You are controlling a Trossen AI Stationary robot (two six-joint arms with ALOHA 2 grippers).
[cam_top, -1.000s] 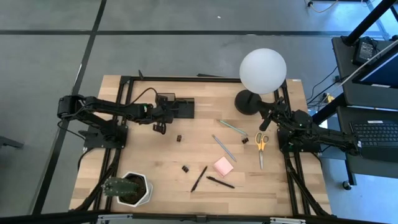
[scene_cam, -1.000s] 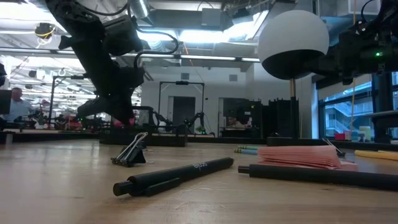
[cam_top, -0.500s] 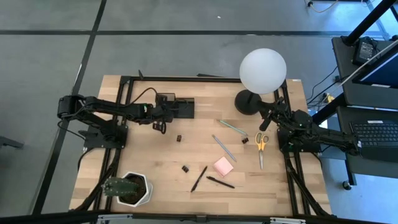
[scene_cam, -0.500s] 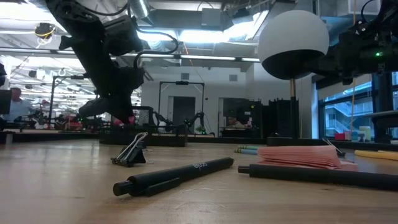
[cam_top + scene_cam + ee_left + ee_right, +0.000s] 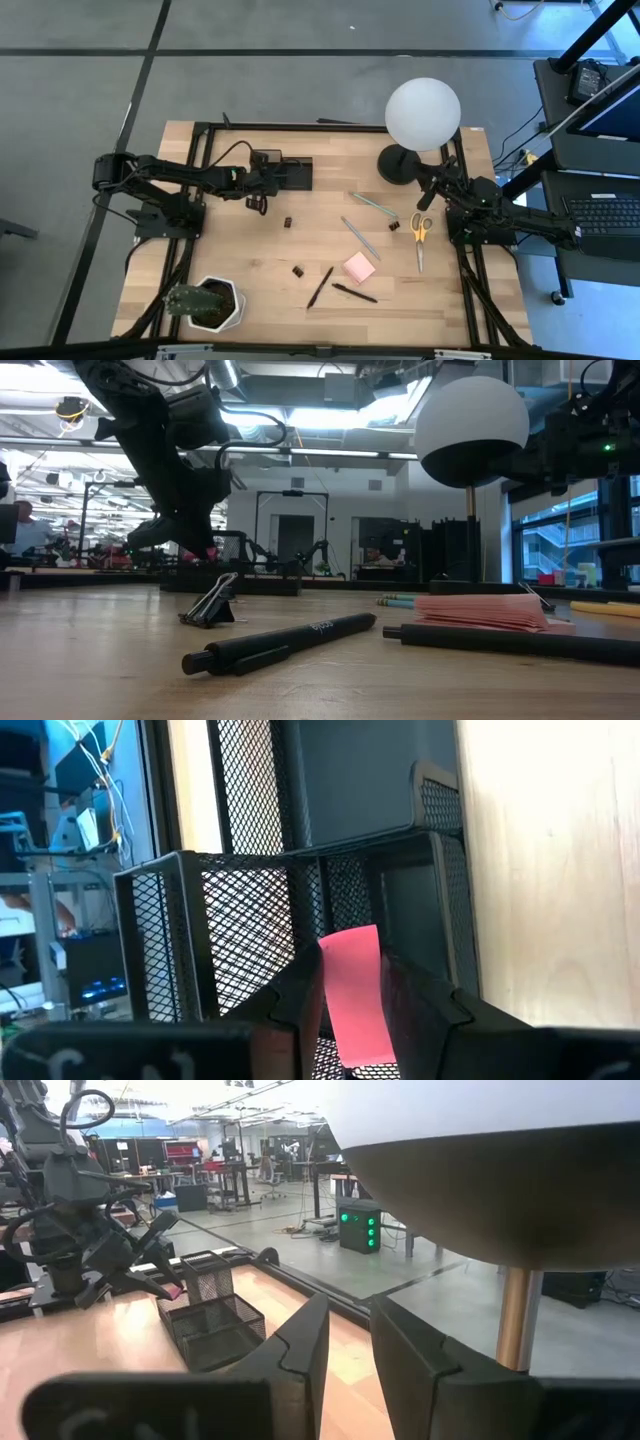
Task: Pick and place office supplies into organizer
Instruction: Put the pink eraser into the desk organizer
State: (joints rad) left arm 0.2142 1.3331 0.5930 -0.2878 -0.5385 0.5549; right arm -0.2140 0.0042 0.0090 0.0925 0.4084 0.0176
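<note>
My left gripper is shut on a small pink eraser at the black mesh organizer, which stands at the table's far side. The eraser also shows in the right wrist view. My right gripper is open and empty beside the lamp base, just past the yellow-handled scissors. On the table lie a pink sticky-note pad, two black pens, two pencils and black binder clips. My left gripper pinches the pink eraser between its two fingers, which lie on its two narrow side edges. The fingers slant down from the table's left side. The eraser sticks out past the fingertips over the organizer's mesh compartments, clear of the table.
A white globe lamp on a black base stands at the far right. A white plant pot stands at the near left. In the low view a binder clip and a pen lie close to the camera.
</note>
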